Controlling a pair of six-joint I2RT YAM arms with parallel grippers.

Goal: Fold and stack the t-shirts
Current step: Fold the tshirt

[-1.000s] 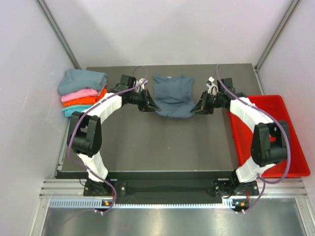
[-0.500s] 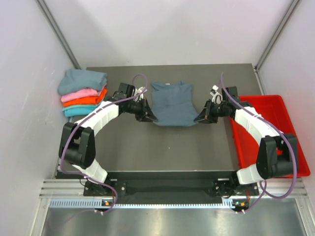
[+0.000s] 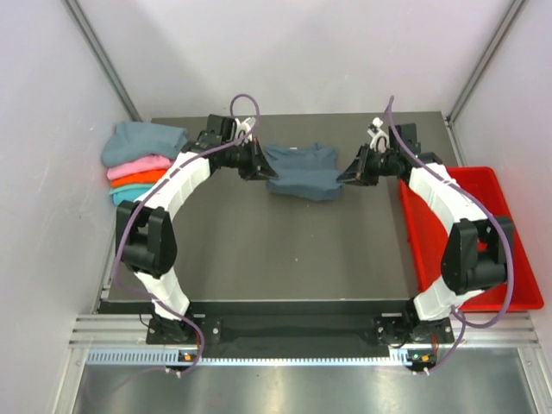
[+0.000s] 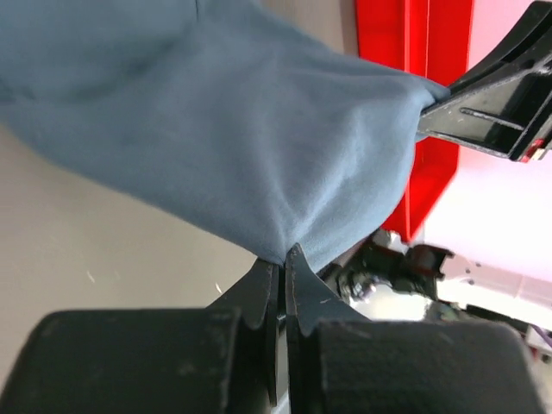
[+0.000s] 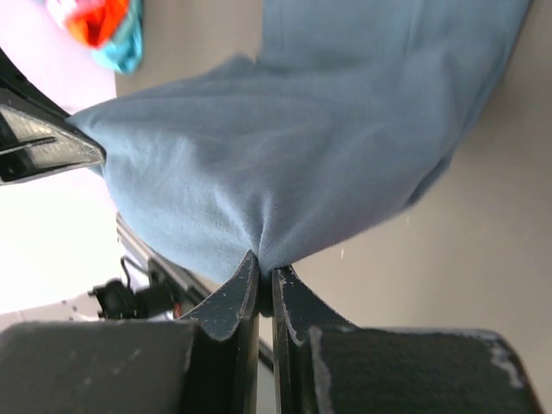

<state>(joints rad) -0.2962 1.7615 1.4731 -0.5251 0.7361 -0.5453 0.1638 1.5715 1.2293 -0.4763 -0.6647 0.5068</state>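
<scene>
A slate blue-grey t-shirt lies at the back middle of the table, its near edge lifted and carried over its far part. My left gripper is shut on its left corner; the cloth bunches at my fingertips in the left wrist view. My right gripper is shut on its right corner, and the cloth shows in the right wrist view too. A stack of folded t-shirts sits at the back left: dusty teal on top, then pink, orange and turquoise.
A red plastic tray stands along the right edge of the dark table. It also shows in the left wrist view. White walls close in the back and both sides.
Both grippers have moved away from me toward the table's back, carrying the shirt's near edge over its far part. The shirt now looks shorter front to back.
</scene>
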